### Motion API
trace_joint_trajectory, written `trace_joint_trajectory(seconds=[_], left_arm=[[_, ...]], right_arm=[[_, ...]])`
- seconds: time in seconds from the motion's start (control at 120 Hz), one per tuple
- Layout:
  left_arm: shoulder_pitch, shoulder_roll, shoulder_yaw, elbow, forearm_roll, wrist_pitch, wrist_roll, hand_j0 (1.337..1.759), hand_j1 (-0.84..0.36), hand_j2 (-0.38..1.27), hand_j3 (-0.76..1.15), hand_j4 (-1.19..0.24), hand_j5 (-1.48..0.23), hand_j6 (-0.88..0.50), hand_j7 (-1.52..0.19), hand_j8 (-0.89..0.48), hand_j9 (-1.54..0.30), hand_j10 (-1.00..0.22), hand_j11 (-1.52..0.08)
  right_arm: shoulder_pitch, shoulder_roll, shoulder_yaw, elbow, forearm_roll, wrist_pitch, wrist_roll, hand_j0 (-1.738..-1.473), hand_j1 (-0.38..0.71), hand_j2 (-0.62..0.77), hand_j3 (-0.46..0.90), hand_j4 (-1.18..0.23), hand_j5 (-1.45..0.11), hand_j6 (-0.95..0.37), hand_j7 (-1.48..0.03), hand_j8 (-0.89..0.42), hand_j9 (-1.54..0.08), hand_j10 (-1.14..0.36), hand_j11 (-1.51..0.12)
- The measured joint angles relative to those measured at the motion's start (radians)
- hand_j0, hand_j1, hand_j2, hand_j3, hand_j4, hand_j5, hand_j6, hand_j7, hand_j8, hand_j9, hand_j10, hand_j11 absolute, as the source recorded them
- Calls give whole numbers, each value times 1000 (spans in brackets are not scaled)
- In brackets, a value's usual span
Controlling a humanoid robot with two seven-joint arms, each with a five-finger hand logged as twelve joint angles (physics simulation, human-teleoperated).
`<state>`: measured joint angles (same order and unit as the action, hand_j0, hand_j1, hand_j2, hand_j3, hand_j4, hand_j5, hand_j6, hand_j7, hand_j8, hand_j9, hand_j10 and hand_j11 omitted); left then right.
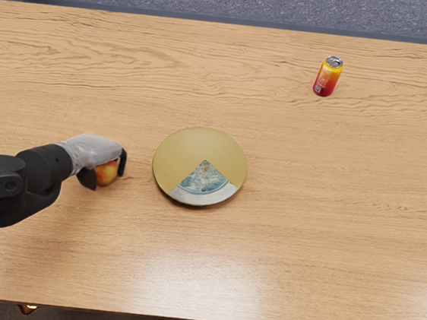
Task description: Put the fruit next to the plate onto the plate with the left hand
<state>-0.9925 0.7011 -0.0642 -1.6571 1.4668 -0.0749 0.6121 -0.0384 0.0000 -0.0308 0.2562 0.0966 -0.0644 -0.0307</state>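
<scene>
Left hand [96, 156] on my feed is wrapped around the fruit [106, 172], just left of the plate [187, 153]; can [328, 76] sits far back.

No readable text anywhere, can [328, 76] label too small to read

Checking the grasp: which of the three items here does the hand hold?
The red-yellow fruit, in the left hand, beside the plate; the can stands apart.
</scene>
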Motion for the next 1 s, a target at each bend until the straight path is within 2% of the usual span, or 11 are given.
trace_joint_trajectory(seconds=[0.1,0.133,0.142,0.208,0.283,0.517,0.767,0.875,1.0], left_arm=[[0,-2,0,2,1,-3,1,1644,-359,194,0,-452,-1016,-306,-1027,-366,-1027,-739,-1023],[-1,-2,0,2,0,-3,1,1642,-379,201,0,-428,-1046,-281,-1053,-344,-1054,-732,-1051],[-1,-2,0,3,0,-3,1,1642,-370,156,0,-421,-1054,-274,-1060,-337,-1060,-728,-1058],[-9,-4,0,5,-1,-2,0,1641,-394,293,0,-414,-1093,-265,-1097,-313,-1097,-720,-1101],[-18,-23,-2,12,-2,-1,0,1638,-413,323,0,-381,-1129,-233,-1131,-283,-1129,-697,-1140],[-153,-48,-10,21,-5,0,-1,1633,-442,337,0,-351,-1186,-185,-1185,-248,-1180,-692,-1201],[-200,-224,-12,26,-11,1,-1,1632,-427,321,0,-356,-1193,-187,-1196,-250,-1201,-687,-1224],[-205,-329,-11,59,-14,-2,-2,1632,-420,312,0,-353,-1196,-187,-1200,-249,-1206,-684,-1231],[-189,-344,-1,94,-13,-7,-2,1633,-394,292,0,-376,-1192,-217,-1199,-269,-1206,-699,-1231]], right_arm=[[2,0,-1,0,0,0,0,-1658,-310,-7,0,-33,-43,-33,-43,-33,-43,-33,-43],[2,0,0,0,0,0,0,-1658,-310,-7,0,-33,-43,-33,-43,-33,-43,-33,-43],[2,0,-1,0,0,0,0,-1658,-310,-7,0,-33,-43,-33,-43,-33,-43,-33,-43],[3,0,-1,0,0,0,0,-1658,-310,-7,0,-33,-43,-33,-43,-33,-43,-33,-43],[3,0,0,0,0,0,0,-1658,-310,-7,0,-33,-43,-33,-43,-33,-43,-33,-43],[3,0,-2,0,0,0,1,-1658,-310,-7,0,-33,-43,-33,-43,-33,-43,-33,-43],[0,0,-6,0,0,0,1,-1658,-310,-7,0,-33,-43,-33,-43,-33,-43,-33,-43],[-2,0,-7,0,0,-1,1,-1658,-310,-7,0,-33,-43,-33,-43,-33,-43,-33,-43],[-3,0,-8,0,0,-1,1,-1658,-310,-7,0,-33,-43,-33,-43,-33,-43,-33,-43]])
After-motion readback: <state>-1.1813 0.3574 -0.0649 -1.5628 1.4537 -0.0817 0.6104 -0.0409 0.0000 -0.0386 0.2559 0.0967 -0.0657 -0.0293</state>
